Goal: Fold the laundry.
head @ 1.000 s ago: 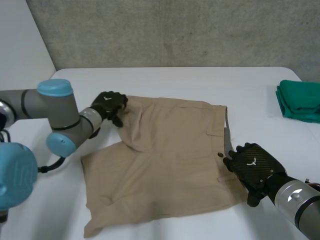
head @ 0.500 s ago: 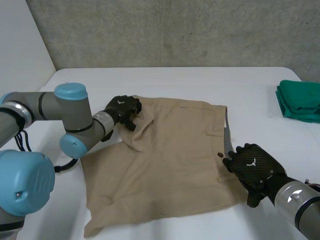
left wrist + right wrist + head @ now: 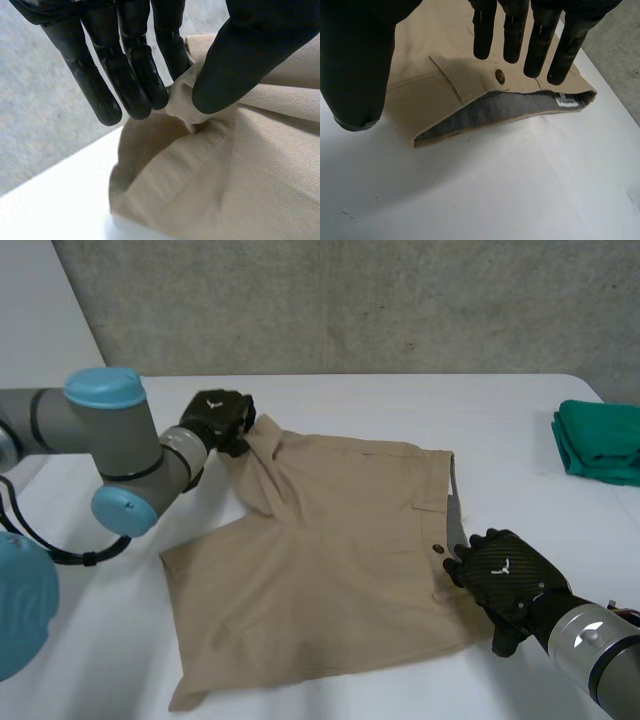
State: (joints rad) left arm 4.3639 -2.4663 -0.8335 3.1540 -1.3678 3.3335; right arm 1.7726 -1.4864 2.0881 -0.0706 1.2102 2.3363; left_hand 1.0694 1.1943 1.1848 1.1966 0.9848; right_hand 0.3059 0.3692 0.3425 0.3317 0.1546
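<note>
Soft khaki shorts (image 3: 330,560) will likely sag; my left robot hand (image 3: 215,420) pinches a leg hem (image 3: 180,97); my right robot hand (image 3: 505,575) lies unclenched by the waistband (image 3: 490,107).

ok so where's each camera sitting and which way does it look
Head view: between and behind the arms, looking down at the table; both arms, left hand, right hand show.
Left wrist view: on the left wrist, along the palm; its fingers and thumb pinch the shorts.
Right wrist view: on the right wrist, along the palm; straight fingers over the waistband.
Shared: the shorts.
</note>
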